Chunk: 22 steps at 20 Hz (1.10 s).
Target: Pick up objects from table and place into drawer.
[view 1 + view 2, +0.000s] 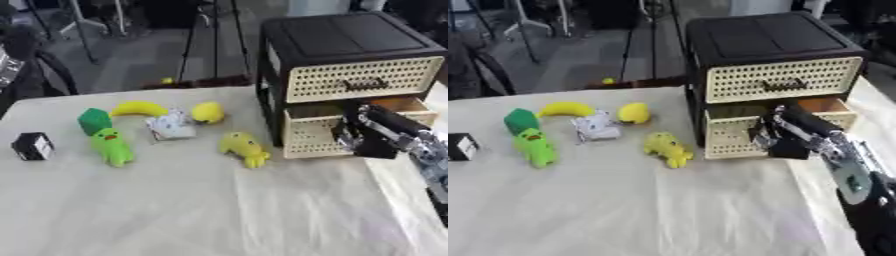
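The right hand point(785, 137) is reaching at the lower drawer point(398, 107) of the black cabinet point(350, 37).

The drawer is sitting pulled out; I cannot tell what is inside, or if the fingers are curling. The yellow toy point(243, 148), green toy point(111, 146), banana point(138, 108), lemon point(208, 112) and black cube point(33, 146) are lying on the table point(219, 210).

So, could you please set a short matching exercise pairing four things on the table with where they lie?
Things:
1. banana
2. black cube
3. right hand
4. yellow toy

Places:
A. at the lower drawer
B. far left of the table
C. nearest the cabinet's left side
D. beside the green block

Pairs: 1-D, 2-B, 3-A, 4-C
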{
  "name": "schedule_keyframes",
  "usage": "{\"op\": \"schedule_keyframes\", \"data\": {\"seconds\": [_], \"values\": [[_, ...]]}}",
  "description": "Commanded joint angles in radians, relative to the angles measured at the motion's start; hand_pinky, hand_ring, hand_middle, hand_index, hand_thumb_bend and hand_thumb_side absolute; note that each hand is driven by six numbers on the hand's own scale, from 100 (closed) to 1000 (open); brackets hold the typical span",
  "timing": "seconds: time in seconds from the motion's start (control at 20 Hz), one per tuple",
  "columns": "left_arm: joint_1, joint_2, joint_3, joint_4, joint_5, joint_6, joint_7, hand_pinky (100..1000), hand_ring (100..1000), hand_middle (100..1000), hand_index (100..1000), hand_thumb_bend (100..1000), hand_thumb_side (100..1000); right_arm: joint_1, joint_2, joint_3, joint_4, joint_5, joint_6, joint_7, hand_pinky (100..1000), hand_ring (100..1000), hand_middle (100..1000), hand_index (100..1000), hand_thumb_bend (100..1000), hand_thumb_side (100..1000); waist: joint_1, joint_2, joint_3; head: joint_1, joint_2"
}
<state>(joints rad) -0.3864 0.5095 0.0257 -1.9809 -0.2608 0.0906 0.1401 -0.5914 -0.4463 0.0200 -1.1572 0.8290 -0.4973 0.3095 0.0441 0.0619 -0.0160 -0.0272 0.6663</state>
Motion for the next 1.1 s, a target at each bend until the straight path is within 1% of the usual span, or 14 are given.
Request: {"op": "schedule_keyframes", "data": {"seconds": [0.05, 0.4, 0.8, 0.9, 1.0, 1.1], "values": [[-0.006, 0.01, 0.014, -0.018, -0.004, -0.001, 0.003, 652, 543, 591, 745, 721, 750, -0.032, -0.04, -0.016, 0.009, 0.015, 0.003, -0.018, 100, 206, 584, 621, 100, 865, -0.001, -0.011, 0.007, -0.004, -0.001], [0.003, 0.004, 0.021, -0.018, -0.006, 0.001, 0.011, 653, 542, 591, 744, 719, 749, -0.048, -0.057, -0.028, 0.048, 0.049, 0.011, -0.056, 100, 220, 594, 626, 100, 845, -0.002, -0.011, 0.024, -0.008, -0.003], [0.008, 0.001, 0.027, -0.017, -0.008, 0.004, 0.019, 653, 542, 590, 744, 719, 749, -0.059, -0.08, -0.03, 0.08, 0.111, 0.006, -0.107, 100, 258, 610, 634, 100, 810, -0.003, -0.012, 0.034, -0.012, -0.004], [0.01, -0.001, 0.028, -0.016, -0.009, 0.004, 0.02, 653, 542, 590, 743, 718, 750, -0.062, -0.086, -0.03, 0.086, 0.128, 0.004, -0.122, 117, 274, 614, 635, 100, 800, -0.004, -0.012, 0.035, -0.013, -0.005], [0.012, -0.002, 0.029, -0.014, -0.01, 0.003, 0.021, 653, 506, 590, 743, 718, 750, -0.061, -0.09, -0.032, 0.092, 0.139, 0.003, -0.139, 142, 294, 619, 636, 100, 787, -0.005, -0.013, 0.037, -0.014, -0.004], [0.015, -0.002, 0.031, -0.011, -0.011, 0.002, 0.021, 653, 492, 589, 743, 718, 750, -0.059, -0.093, -0.035, 0.096, 0.148, 0.005, -0.159, 177, 330, 625, 639, 100, 760, -0.006, -0.013, 0.037, -0.014, -0.004]]}}
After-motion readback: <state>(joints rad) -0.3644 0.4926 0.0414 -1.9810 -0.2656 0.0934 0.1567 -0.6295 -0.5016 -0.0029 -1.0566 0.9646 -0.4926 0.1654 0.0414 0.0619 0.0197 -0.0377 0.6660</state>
